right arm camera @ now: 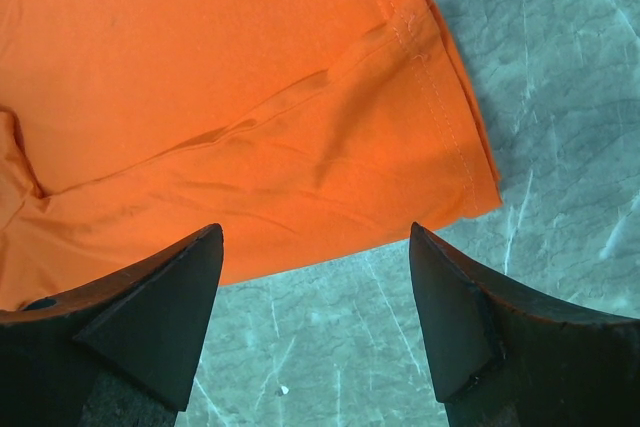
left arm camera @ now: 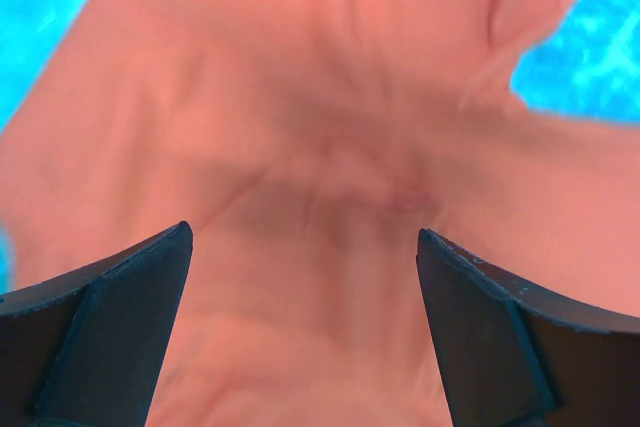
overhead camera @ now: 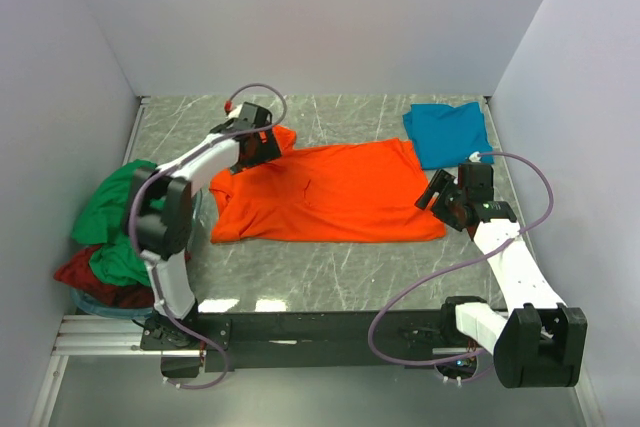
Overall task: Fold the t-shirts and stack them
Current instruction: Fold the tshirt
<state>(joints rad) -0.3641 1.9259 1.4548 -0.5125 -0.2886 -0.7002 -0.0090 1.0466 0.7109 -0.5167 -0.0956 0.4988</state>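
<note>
Left gripper (overhead camera: pixel 262 142) and right gripper (overhead camera: pixel 440 197) both stand with jaws spread wide, and we see nothing held in either. Taking the orange t-shirt (overhead camera: pixel 330 192) as our mark and working from the left: off its left edge lies the green t-shirt (overhead camera: pixel 115 212), crumpled in a heap, with the dark red t-shirt (overhead camera: pixel 90 277) bunched under the heap's near side. The left arm crosses between that heap and the orange t-shirt. The left gripper hangs over the orange t-shirt's far left corner, where the cloth is gathered up. On the left wrist view the left gripper (left arm camera: pixel 305 237) has rumpled orange cloth (left arm camera: pixel 300 97) filling the gap between its fingers (left arm camera: pixel 130 297), but we cannot tell whether the tips touch it. The orange t-shirt itself lies spread flat across the middle of the table (overhead camera: pixel 330 277), with a few creases. At its right edge, toward the near right corner, sits the right gripper. On the right wrist view the right gripper (right arm camera: pixel 315 237) frames bare table (right arm camera: pixel 560 97), while a stitched edge of the orange t-shirt (right arm camera: pixel 200 67) lies just ahead of the fingertips (right arm camera: pixel 190 277). Just beside the orange t-shirt's far right corner lies the teal t-shirt (overhead camera: pixel 448 132), folded small. The two touch.
</note>
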